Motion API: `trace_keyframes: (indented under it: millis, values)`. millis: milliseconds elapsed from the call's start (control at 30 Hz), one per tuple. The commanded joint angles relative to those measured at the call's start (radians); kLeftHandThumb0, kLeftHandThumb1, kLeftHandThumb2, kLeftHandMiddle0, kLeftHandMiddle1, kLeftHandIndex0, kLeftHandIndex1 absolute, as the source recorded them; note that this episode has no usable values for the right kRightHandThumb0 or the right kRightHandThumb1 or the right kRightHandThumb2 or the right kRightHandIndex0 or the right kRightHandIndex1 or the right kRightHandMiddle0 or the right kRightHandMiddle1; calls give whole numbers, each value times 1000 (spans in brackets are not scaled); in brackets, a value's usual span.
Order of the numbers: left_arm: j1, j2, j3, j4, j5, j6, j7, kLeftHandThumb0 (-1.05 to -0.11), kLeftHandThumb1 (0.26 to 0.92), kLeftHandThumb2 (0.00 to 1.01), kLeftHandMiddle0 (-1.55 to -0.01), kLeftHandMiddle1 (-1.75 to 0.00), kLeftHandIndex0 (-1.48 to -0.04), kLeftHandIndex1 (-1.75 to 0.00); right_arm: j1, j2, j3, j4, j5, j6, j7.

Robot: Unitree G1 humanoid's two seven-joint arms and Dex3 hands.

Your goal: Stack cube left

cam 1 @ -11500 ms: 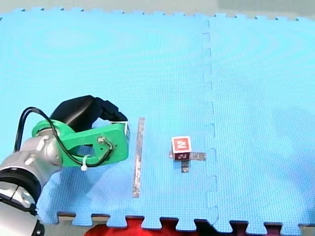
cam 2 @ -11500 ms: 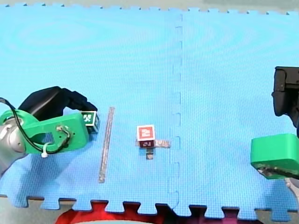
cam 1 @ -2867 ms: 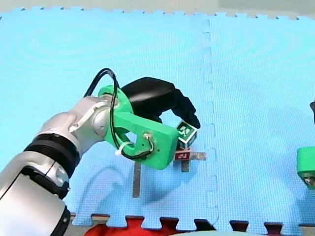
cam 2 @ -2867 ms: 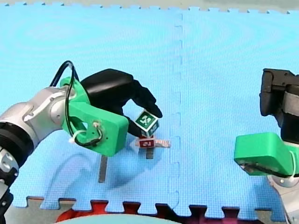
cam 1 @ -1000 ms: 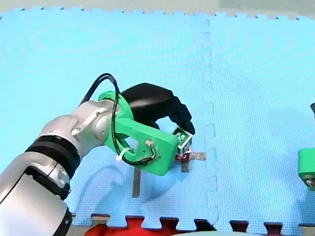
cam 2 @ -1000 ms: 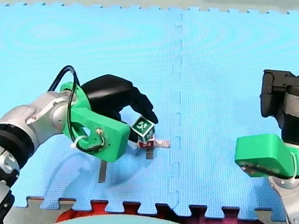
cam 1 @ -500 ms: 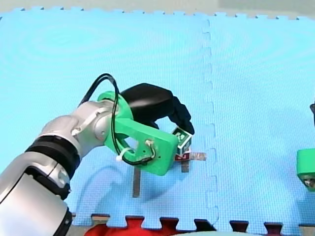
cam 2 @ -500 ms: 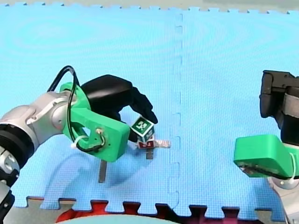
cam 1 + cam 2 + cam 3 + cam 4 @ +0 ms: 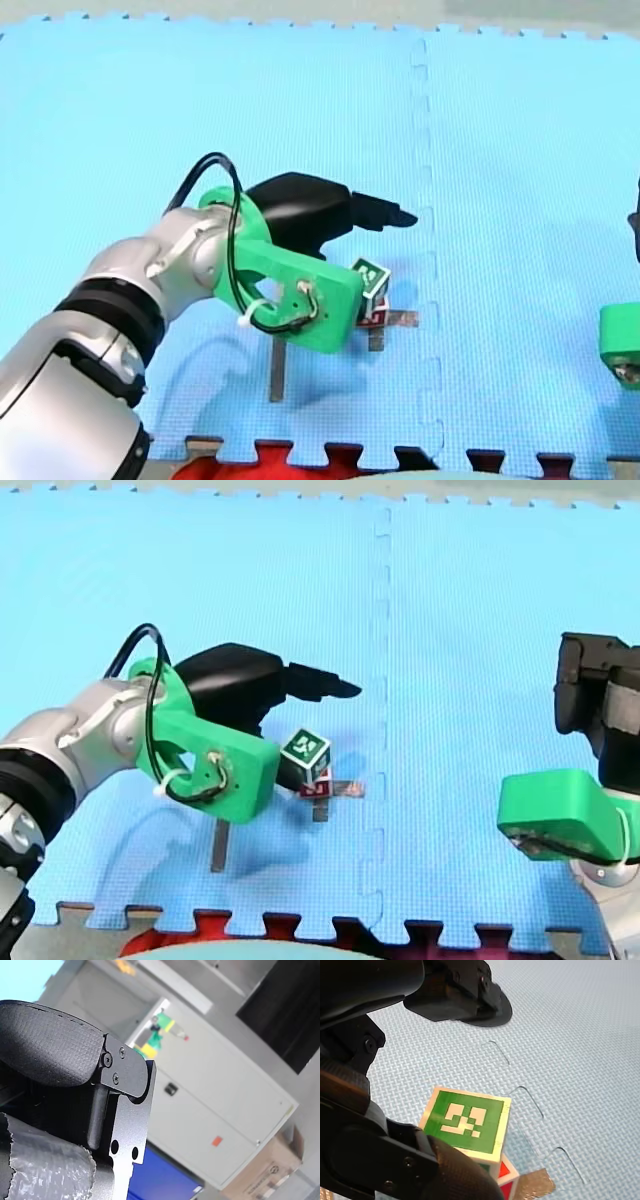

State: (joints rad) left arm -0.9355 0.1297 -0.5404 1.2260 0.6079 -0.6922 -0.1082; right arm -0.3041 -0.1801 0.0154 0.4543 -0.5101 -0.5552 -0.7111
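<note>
A green cube with a white pattern on its top sits on the red cube, turned askew and overhanging it. My left hand is just behind and left of the stack. Its fingers stretch out above the mat, apart from the green cube. In the second wrist view the green cube rests on the red cube, with black fingers held away above it and a thumb close beside it. My right hand hangs at the right edge of the mat, holding nothing.
A long grey tape strip lies on the blue foam mat left of the stack. A short tape cross marks the spot under the red cube. A seam runs down the mat to the right.
The left hand's fingers have opened and lifted off the green cube, which stays on the red cube. The right hand has not moved.
</note>
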Motion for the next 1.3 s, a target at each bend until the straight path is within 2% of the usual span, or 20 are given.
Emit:
trace_keyframes:
  millis: [0, 533, 700, 733, 867, 933, 1033, 1133, 1267]
  values:
    - [-3, 4, 9, -5, -9, -2, -11, -1048, 876, 31, -756, -1746, -193, -6, -4, -2, -2, 0, 2, -4, -3]
    - [-3, 7, 15, -5, -10, -11, -16, -1048, 884, 16, -799, -1746, -204, -7, -8, 6, 0, 1, 12, -12, 4]
    - [-11, 19, 22, -6, -16, -26, -26, -1048, 887, 14, -807, -1746, -212, -10, -13, 8, 1, 15, 9, -17, -3]
    - [-17, 32, 31, -16, -27, -36, -43, -1048, 892, 16, -809, -1746, -216, -12, -13, 7, 1, 17, 9, -17, -4]
    - [-42, 121, 99, -120, -115, -91, -161, -1048, 912, 21, -817, -1746, -228, -15, -12, 3, -1, 32, 11, -28, -9]
    - [-57, 159, 112, -173, -126, -103, -189, -1048, 919, 23, -819, -1746, -237, -17, -11, 4, -2, 40, 14, -33, -10]
    - [-64, 202, 134, -251, -158, -106, -251, -1048, 921, 40, -766, -1746, -239, -15, -10, 8, -2, 46, 19, -37, -11]
    - [-63, 214, 163, -301, -224, -35, -356, -1048, 921, 45, -680, -1746, -236, -8, -12, 7, -4, 55, 22, -41, -12]
    - [-66, 224, 199, -356, -281, 142, -472, -1048, 921, 78, -631, -1706, -232, -4, -16, 4, -6, 65, 23, -44, -13]
